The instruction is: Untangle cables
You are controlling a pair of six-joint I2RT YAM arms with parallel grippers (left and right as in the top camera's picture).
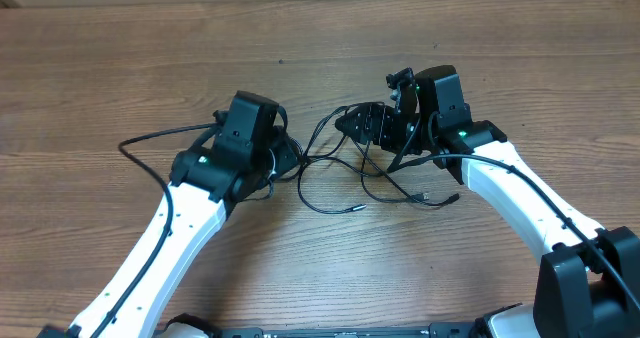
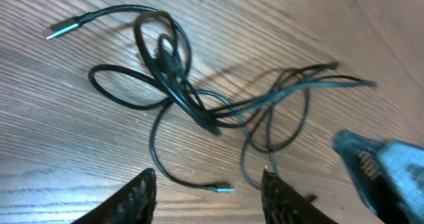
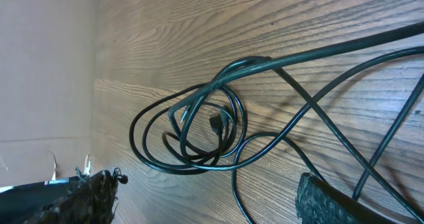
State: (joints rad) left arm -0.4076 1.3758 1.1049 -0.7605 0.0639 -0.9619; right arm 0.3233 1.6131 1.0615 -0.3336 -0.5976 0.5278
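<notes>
Cables [image 2: 192, 105] sit in one knotted bunch on the surface [image 1: 320, 58], between your two arms. Neither hand has anything pinched, far as I can see: the left hand [image 2: 209, 184] is partly spread and the right hand [image 3: 209, 184] is wide. I'd work the tight crossing first, not the loose ends. Pin the coil [image 3: 238, 65] with one hand and slowly draw a single strand out with the other. Trace back from the silver plug [image 2: 61, 29] so you know which cord you're pulling.

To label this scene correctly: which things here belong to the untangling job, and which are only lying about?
Job in hand: tangled black cables; left claw and right claw, both open.
Only lying about: wooden table; cardboard panel.
</notes>
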